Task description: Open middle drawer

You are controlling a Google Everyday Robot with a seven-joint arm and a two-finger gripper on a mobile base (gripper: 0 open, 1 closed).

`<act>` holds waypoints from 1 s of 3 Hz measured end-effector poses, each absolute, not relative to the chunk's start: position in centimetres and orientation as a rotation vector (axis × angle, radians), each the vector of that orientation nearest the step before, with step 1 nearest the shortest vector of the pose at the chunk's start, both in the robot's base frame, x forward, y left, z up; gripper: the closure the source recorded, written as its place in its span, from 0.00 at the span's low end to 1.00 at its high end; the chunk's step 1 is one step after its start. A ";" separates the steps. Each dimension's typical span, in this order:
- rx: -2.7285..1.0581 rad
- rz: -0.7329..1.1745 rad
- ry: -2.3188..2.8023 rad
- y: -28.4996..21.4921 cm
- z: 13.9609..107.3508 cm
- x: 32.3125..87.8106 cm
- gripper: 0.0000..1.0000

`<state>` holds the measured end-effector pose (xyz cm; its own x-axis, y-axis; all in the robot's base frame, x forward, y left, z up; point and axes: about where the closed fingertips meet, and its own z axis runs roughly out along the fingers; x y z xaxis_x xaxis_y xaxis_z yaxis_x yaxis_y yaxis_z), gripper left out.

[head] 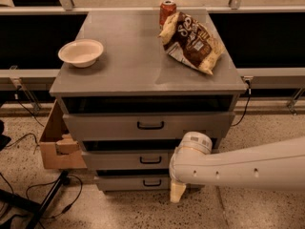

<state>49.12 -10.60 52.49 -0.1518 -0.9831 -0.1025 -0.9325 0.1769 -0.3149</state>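
1. Hanging low at the cabinet's [128, 75] foot, the gripper [177, 192] sits before the right part of the bottom drawer [128, 182]. Whether it is spread or closed cannot be told.
2. The middle drawer [114, 160] lies between the tall top drawer [105, 126] and the slim bottom one, and its black bar handle [150, 160] is untouched, up and to the left of the gripper.
3. Doing this well likely means rising to that handle, centring on the bar and pulling straight out, without catching the bottom handle [151, 182] just below.
4. The white arm [238, 168] crosses the drawer's right end and may crowd the approach.
5. A bowl [81, 52], soda can [167, 11] and chip bag [190, 42] rest on top.
6. A cardboard box [55, 144] stands at the left side, clear of the pull.
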 end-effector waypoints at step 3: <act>-1.936 -0.264 2.203 -9.4 44.9 57.1 0.00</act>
<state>57.12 -9.44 44.88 -0.1246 -0.9918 -0.0291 -0.9568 0.1279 -0.2612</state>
